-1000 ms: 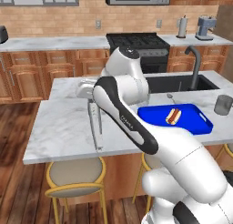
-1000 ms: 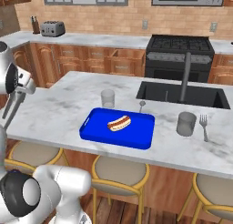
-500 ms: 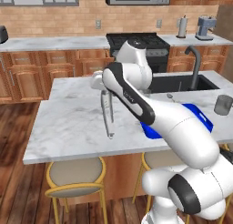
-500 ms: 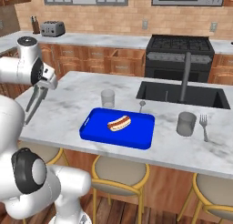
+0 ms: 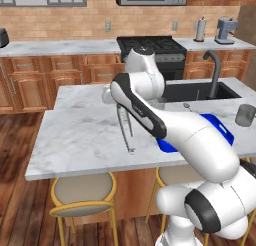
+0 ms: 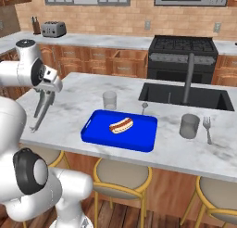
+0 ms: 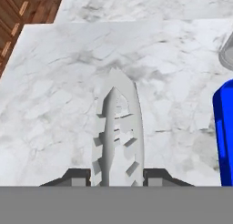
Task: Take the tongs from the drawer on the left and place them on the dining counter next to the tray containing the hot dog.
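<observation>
We have the tongs (image 5: 126,130) out of the drawer and over the dining counter (image 5: 80,130), hanging tip-down from the gripper (image 6: 46,93), which is clamped on their upper end — what is left is to lay them down beside the blue tray (image 6: 95,129). Our arm reaches out over the marble with the hand pointing down, the tray just off to one side.

Bare marble worktop (image 6: 83,109) lies open left of the blue tray (image 6: 97,134). A glass (image 6: 109,100) stands just behind the tray; the sink (image 6: 185,96) and faucet (image 6: 187,79) block farther right.
</observation>
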Available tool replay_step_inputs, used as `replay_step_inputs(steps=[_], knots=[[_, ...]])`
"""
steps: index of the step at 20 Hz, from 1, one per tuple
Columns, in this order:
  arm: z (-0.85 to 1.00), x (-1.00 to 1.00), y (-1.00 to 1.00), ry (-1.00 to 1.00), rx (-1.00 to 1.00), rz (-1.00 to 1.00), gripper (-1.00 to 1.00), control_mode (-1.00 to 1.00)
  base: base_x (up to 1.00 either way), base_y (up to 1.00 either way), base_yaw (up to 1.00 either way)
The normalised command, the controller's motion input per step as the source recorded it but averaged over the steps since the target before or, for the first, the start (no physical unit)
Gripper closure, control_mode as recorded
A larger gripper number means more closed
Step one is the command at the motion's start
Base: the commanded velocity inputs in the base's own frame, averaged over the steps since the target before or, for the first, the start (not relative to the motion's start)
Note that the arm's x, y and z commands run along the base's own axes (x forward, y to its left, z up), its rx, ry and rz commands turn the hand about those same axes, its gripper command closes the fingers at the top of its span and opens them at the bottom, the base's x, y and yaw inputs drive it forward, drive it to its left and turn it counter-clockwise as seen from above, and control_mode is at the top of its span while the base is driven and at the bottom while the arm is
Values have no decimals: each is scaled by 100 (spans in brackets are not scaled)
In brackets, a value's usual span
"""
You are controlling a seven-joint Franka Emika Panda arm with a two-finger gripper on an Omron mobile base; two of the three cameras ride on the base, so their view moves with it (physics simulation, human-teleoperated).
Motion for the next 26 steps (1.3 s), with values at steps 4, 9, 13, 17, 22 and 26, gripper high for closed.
replay_step_inputs(steps=[4, 9, 13, 17, 22, 26], knots=[[-7, 8, -67, 0, 0, 0, 100, -100, 0, 0, 0], [0, 9, -23, 1, 0, 0, 100, -100, 0, 0, 0], [-15, 10, 0, 2, 0, 0, 100, -100, 0, 0, 0], [-20, 13, -4, 1, 0, 0, 100, -100, 0, 0, 0], [-21, 16, -34, 0, 0, 0, 100, -100, 0, 0, 0], [-13, 10, -33, 0, 0, 0, 100, -100, 0, 0, 0]])
